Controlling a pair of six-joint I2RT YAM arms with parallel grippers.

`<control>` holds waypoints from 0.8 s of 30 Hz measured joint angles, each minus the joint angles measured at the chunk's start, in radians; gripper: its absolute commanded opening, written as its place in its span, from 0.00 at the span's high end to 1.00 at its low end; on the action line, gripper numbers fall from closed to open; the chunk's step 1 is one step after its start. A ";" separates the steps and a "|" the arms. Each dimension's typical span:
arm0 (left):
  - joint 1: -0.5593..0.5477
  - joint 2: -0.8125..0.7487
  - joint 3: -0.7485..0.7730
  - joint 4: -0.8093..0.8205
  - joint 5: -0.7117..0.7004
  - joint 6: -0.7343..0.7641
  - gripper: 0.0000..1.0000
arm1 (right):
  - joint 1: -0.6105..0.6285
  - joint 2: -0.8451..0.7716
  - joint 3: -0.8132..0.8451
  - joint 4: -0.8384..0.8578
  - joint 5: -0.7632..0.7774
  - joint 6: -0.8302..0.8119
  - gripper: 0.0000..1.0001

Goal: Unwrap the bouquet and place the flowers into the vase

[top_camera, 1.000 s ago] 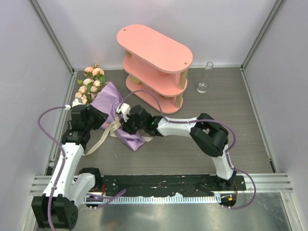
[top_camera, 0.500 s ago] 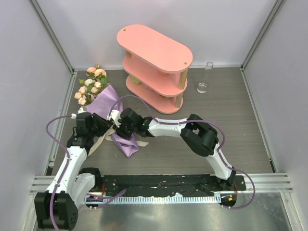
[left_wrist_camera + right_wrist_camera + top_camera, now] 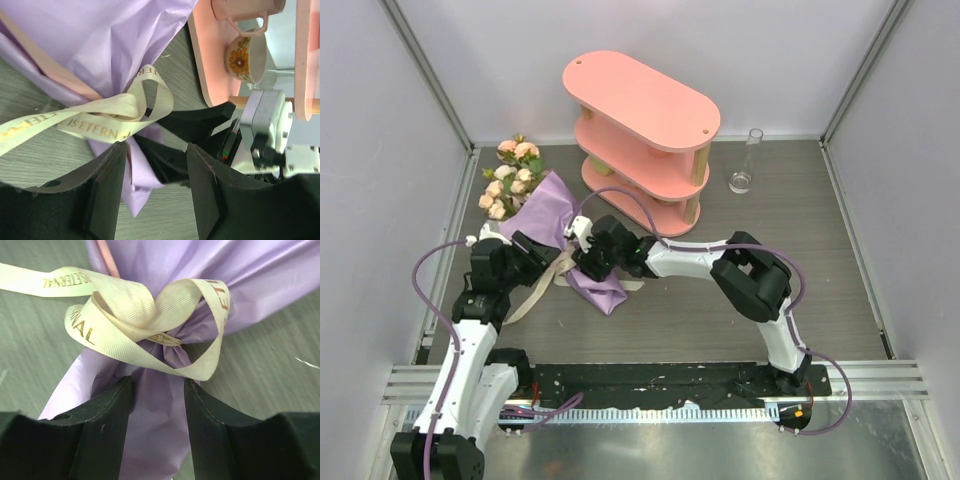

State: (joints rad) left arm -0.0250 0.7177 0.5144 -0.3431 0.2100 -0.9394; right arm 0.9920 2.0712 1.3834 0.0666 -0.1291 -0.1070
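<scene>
Bouquet (image 3: 552, 215) laid on the worktop (image 3: 770, 250) at the left, long axis run from blooms (image 3: 510, 180) at 11 o'clock to paper tail (image 3: 605, 293) at 5 o'clock. The vase (image 3: 743, 165) is set well apart at 2 o'clock. The ribbon knot (image 3: 160, 335) is flanked by both arms, the right one nearer: left fingers (image 3: 106, 192) at its 9 o'clock, right fingers (image 3: 102, 435) at its 3 o'clock. Both pairs are parted, with nothing pinched.

We see a dark grey wood-grain table (image 3: 845, 250) with a purple paper-wrapped bouquet of pale roses (image 3: 550, 212) lying on its side at the left, its cream ribbon (image 3: 530, 297) trailing across the surface. A pink three-tier oval shelf (image 3: 640, 100) stands at the back, and a small clear glass vase (image 3: 743, 175) stands upright to its right, apart from it.
</scene>
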 measured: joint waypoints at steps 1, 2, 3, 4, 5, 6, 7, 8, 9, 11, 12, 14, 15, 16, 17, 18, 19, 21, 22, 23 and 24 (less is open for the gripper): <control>0.000 -0.006 0.004 -0.006 0.000 0.000 0.44 | -0.009 -0.005 -0.001 -0.010 0.008 -0.007 0.47; 0.000 -0.008 0.008 -0.006 0.000 0.000 0.45 | -0.019 -0.010 -0.001 -0.023 0.017 -0.017 0.46; 0.000 -0.005 0.011 -0.006 0.003 0.001 0.45 | -0.028 -0.015 -0.001 -0.039 0.024 -0.025 0.46; 0.000 0.002 0.011 -0.005 0.011 0.001 0.45 | -0.035 -0.020 -0.001 -0.051 0.031 -0.031 0.46; 0.000 0.012 0.011 -0.003 0.024 0.001 0.45 | -0.044 -0.027 -0.003 -0.064 0.034 -0.035 0.44; 0.000 0.030 0.011 0.000 0.042 0.002 0.45 | -0.053 -0.035 -0.006 -0.074 0.034 -0.037 0.42; 0.000 0.049 0.012 0.007 0.064 0.001 0.43 | -0.062 -0.045 -0.012 -0.079 0.030 -0.035 0.41; 0.000 0.073 0.012 0.011 0.085 0.000 0.43 | -0.071 -0.056 -0.024 -0.077 0.018 -0.032 0.39; 0.000 0.093 0.012 0.012 0.102 0.000 0.43 | -0.078 -0.069 -0.037 -0.074 0.005 -0.029 0.39; -0.003 0.116 0.012 0.006 0.116 -0.006 0.58 | -0.092 -0.099 -0.067 -0.064 -0.013 -0.017 0.39; -0.006 0.117 0.012 -0.003 0.116 -0.018 0.62 | -0.097 -0.112 -0.077 -0.057 -0.019 -0.010 0.39; -0.008 0.106 0.011 -0.021 0.111 -0.034 0.66 | -0.099 -0.124 -0.087 -0.038 -0.032 0.003 0.39; -0.009 0.092 0.006 -0.019 0.106 -0.042 0.66 | -0.098 -0.127 -0.087 -0.029 -0.041 0.008 0.39; -0.010 0.073 -0.002 -0.015 0.102 -0.050 0.65 | -0.097 -0.127 -0.088 -0.019 -0.051 0.013 0.39; -0.010 0.051 -0.015 -0.008 0.095 -0.058 0.62 | -0.097 -0.127 -0.088 -0.011 -0.059 0.017 0.39; -0.010 0.029 -0.031 0.000 0.084 -0.066 0.58 | -0.097 -0.127 -0.088 -0.006 -0.068 0.022 0.39; -0.011 0.018 -0.043 0.003 0.076 -0.074 0.54 | -0.097 -0.127 -0.088 -0.004 -0.075 0.027 0.39; -0.013 0.022 -0.064 0.003 0.056 -0.080 0.52 | -0.097 -0.128 -0.093 0.010 -0.091 0.032 0.39; -0.015 0.038 -0.068 0.002 0.049 -0.079 0.52 | -0.097 -0.128 -0.096 0.017 -0.100 0.034 0.39; -0.023 0.075 -0.066 0.006 0.039 -0.076 0.53 | -0.097 -0.128 -0.100 0.024 -0.108 0.035 0.39; -0.026 0.091 -0.066 0.011 0.036 -0.074 0.53 | -0.097 -0.127 -0.103 0.028 -0.112 0.035 0.39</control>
State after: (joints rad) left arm -0.0513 0.8089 0.4488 -0.3325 0.2459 -1.0134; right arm 0.8955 1.9438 1.2808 0.0944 -0.2413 -0.0715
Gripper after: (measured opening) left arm 0.482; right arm 0.613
